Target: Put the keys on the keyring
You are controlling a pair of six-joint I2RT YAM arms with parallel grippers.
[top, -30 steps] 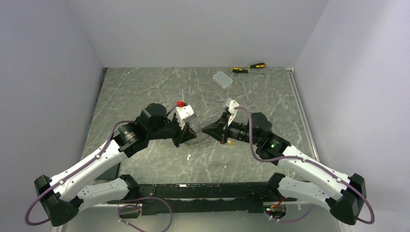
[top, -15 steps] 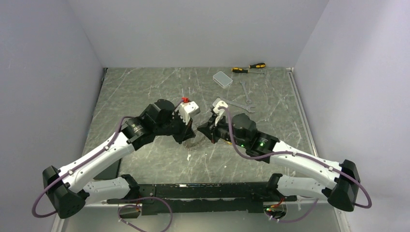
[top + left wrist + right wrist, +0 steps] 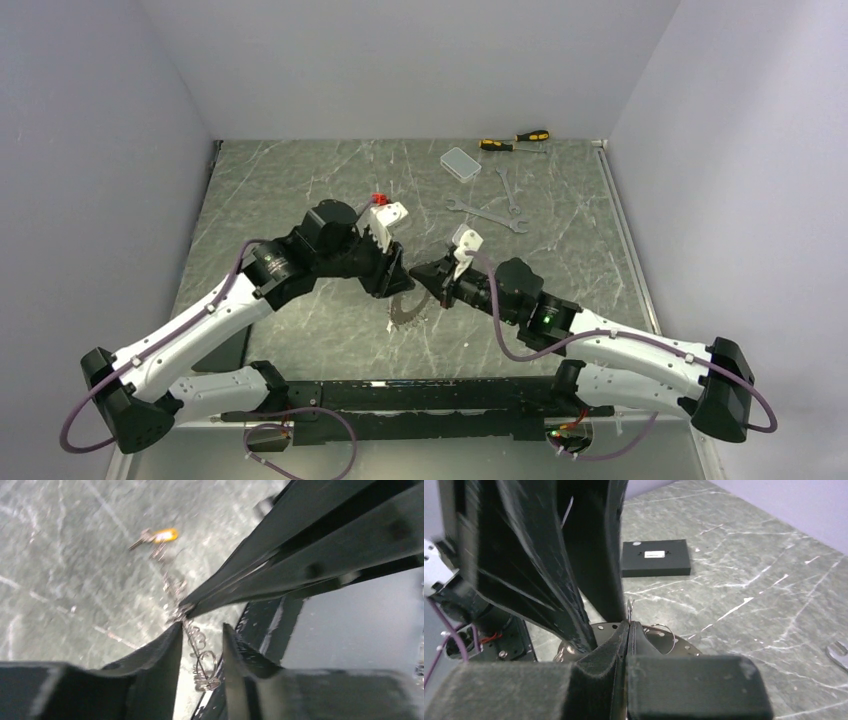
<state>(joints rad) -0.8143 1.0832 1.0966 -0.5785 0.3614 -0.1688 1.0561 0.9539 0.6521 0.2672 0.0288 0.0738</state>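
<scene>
Meeting over the middle of the counter, both claws tip to tip.

Left claw: narrow gap, fingers apart. The keyring stands edge-on in that gap. Cannot tell whether the pads actually bite it or only bracket it.

Keyring: raised off the stone, between the two claws, just under their tips. A dark, flat disc with holes round its edge hangs with it, like a gear.

Right claw: closed tight, no gap. A thin wire of the keyring pokes up between its fingertips, so it holds the ring at the top edge.

Yellow key: lying flat on the counter, loose, well apart from the ring and from either claw. Blurred in the left wrist view and hidden in the overhead one.

Judgement on progress: ring secured and no keys seen on it. The yellow key is not yet picked up or threaded. What is left, as I read it, is to free one claw, fetch that key and work it onto the wire.
</scene>
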